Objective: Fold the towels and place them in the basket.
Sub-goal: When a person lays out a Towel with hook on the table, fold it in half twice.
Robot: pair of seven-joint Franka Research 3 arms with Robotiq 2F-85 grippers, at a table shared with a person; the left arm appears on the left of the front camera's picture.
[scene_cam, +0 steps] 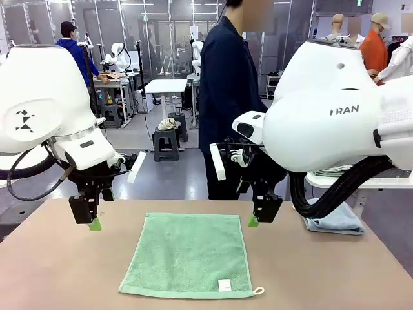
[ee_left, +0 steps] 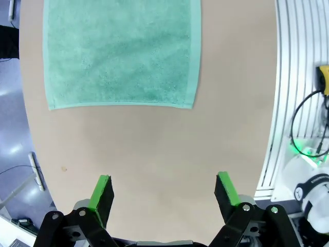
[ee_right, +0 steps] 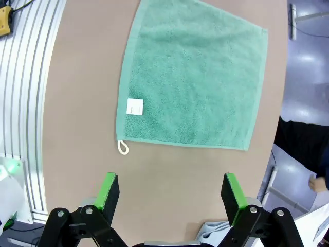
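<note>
Green towel (scene_cam: 190, 255) lies flat and unfolded on the worktop (scene_cam: 51, 271), the pale blue towel (scene_cam: 339, 221) is folded aside, and my left tool (scene_cam: 90, 223) and right tool (scene_cam: 258, 219) hang released, so I judge the green towel's folding remains.

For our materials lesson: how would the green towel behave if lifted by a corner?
Probably floppy: the green towel lies flat and thin, so it would likely drape. Its terry pile may catch the table, bunching rather than sliding if pushed.

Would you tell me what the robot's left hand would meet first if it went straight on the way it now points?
The open left hand points down, so it would most likely meet the bare table first, just beside the green towel.
</note>
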